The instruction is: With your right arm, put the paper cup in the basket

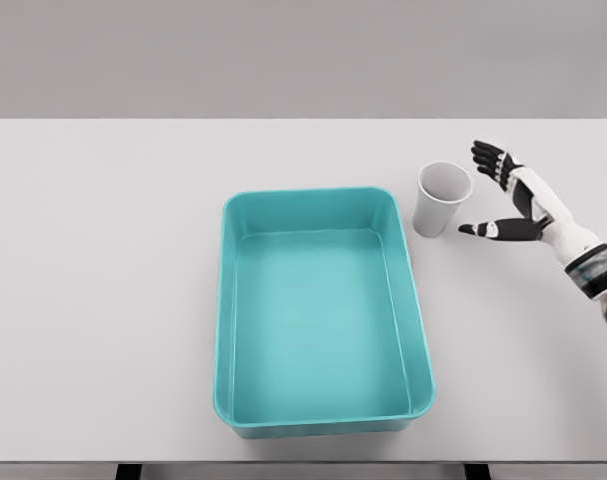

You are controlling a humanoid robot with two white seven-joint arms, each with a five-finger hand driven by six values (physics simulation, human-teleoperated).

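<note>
Right of the teal basket (323,310), upright on the bench (103,300): light, crushable paper cup (441,199), best gripped gently mid-wall by spread, empty right hand (505,195).

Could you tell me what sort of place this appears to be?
Probably a simulated tabletop test scene rather than a real room: a plain white table against a bare grey backdrop, holding only a teal basket and a paper cup, with the right hand open beside the cup.
</note>
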